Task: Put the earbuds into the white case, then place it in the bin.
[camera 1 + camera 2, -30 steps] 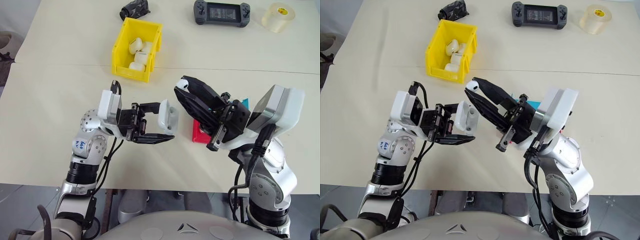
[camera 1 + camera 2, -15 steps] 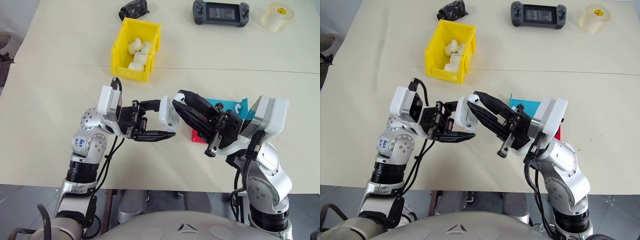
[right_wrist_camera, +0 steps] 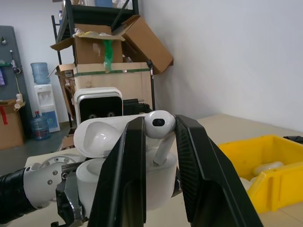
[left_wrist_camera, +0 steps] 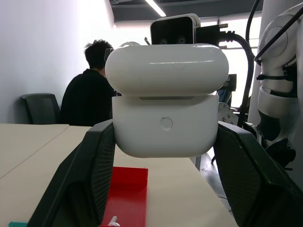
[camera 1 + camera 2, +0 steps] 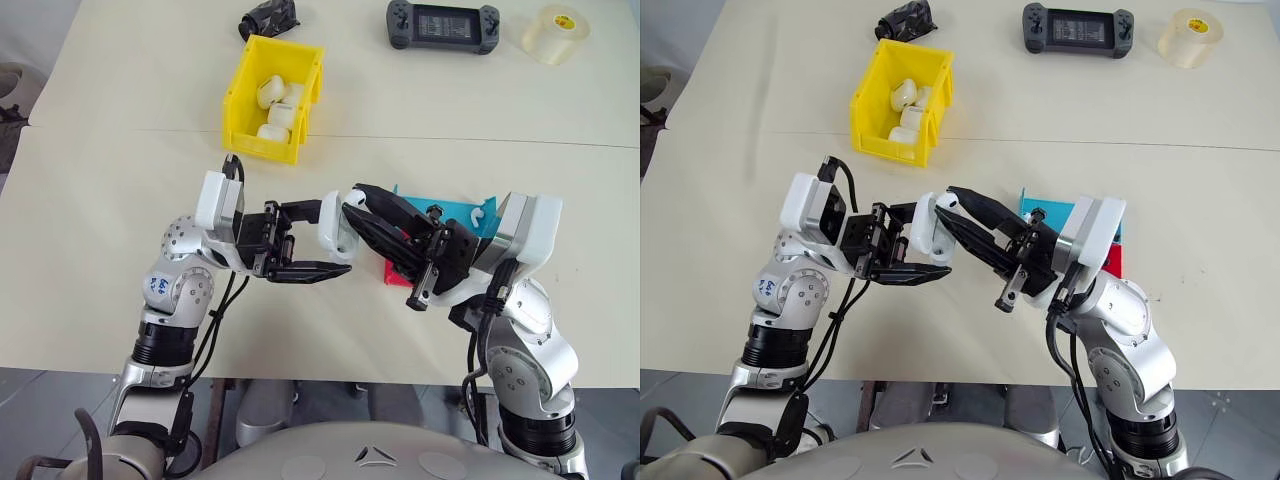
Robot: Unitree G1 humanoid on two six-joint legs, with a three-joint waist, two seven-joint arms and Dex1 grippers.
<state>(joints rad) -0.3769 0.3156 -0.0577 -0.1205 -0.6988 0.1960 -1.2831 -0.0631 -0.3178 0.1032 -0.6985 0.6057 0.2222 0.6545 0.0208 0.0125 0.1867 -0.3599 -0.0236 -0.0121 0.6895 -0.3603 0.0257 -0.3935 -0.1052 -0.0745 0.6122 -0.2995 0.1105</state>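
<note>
Above the pale worktop (image 5: 120, 150), the robot's left claw (image 5: 318, 243) pinched the white case (image 5: 335, 226) by its sides, lid flipped up, while the right claw (image 3: 158, 137) squeezed a single earbud (image 3: 159, 126) between its two fingers and held it stem-down at the case's open mouth. The bin (image 5: 243, 95), bright yellow and already carrying several white cases, stood well apart on the far side of the worktop. A red tray (image 5: 395, 272) and a blue tray (image 5: 440, 210) lay under the right arm, with small white pieces on the blue one that may have been more earbuds; that could not be told for sure.

The danger at this point looked to be alignment. In the right wrist view the stem sat at or just inside the socket, but whether it was truly lined up could not be judged. A stem caught on the socket's rim would likely jam or tip, and a release then could send the earbud tumbling to the worktop. A push while misaligned might also twist the glossy case in the left claw's pinch, or knock the raised lid. With both held in mid-air, any slip would probably mean a drop.

A games console (image 5: 444, 24), a tape roll (image 5: 556, 33) and a dark bundle (image 5: 268, 17) lay along the far edge.
</note>
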